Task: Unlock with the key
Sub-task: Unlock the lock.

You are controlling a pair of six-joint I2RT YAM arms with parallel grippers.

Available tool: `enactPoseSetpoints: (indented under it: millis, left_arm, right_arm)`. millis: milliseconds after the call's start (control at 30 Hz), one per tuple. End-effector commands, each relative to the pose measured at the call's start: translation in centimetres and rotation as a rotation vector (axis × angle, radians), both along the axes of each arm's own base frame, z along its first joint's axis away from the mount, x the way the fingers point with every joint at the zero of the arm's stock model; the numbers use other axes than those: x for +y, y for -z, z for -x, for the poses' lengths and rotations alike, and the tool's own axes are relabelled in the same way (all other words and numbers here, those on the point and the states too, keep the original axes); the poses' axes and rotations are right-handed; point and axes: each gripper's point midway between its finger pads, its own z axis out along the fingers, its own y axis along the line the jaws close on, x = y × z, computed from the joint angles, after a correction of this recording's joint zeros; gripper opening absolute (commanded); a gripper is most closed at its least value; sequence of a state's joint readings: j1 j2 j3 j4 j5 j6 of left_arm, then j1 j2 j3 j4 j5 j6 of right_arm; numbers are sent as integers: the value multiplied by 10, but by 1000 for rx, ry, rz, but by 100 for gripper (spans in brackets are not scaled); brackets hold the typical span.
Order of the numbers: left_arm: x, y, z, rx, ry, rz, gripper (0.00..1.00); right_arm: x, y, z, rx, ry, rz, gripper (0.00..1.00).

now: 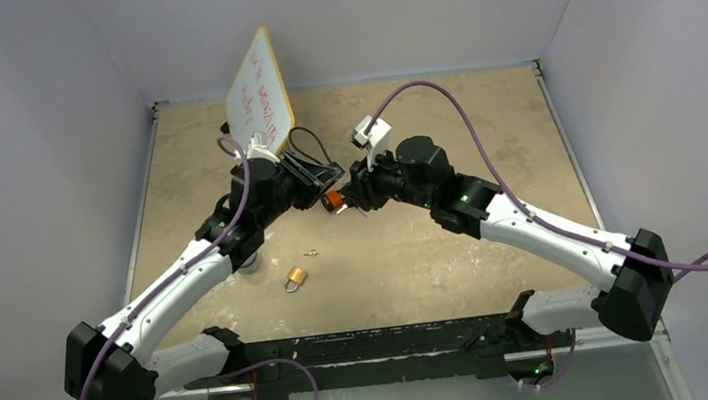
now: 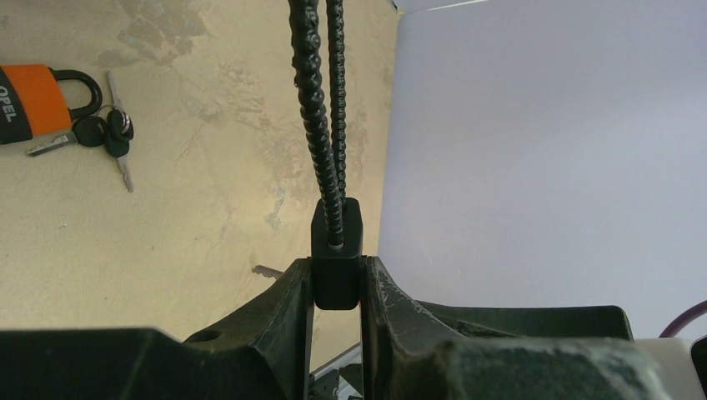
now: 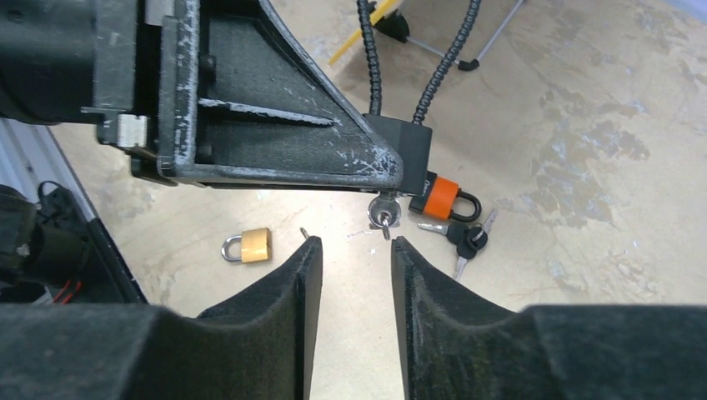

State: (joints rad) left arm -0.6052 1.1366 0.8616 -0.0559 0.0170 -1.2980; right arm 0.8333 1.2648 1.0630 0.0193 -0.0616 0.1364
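Observation:
A black cable lock (image 2: 337, 258) with a beaded black cable loop (image 2: 321, 108) is held above the table, my left gripper (image 2: 337, 283) shut on its block-shaped body. In the right wrist view a silver key (image 3: 383, 215) sticks out of the underside of the lock body (image 3: 408, 146). My right gripper (image 3: 354, 243) is open, its fingertips just short of the key with nothing between them. From above, the two grippers meet mid-table, the left gripper (image 1: 319, 176) facing the right gripper (image 1: 348, 199).
An orange padlock (image 3: 442, 196) with a bunch of black-headed keys (image 3: 463, 233) lies on the table under the lock. A brass padlock (image 1: 296, 279) and a small loose key (image 1: 312, 253) lie nearer the arm bases. A whiteboard (image 1: 258, 95) stands at the back.

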Motion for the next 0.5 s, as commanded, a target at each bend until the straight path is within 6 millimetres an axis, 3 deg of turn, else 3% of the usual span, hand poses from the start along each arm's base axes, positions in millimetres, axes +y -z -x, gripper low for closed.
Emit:
enactPoseSetpoints:
  millis: [0,300,467]
  left_arm:
    - [2,-41,0,-72,-17,63,0]
    - [3,-45,1,-77,-17,72,0]
    - [4,-48,2,-82,-19,80,0]
  right_arm:
    - [0,-14,-7,-85,19,63,36]
    - [10,-6,-14,-116,33,130,38]
    - [12,-2,-20,-157,52,181,28]
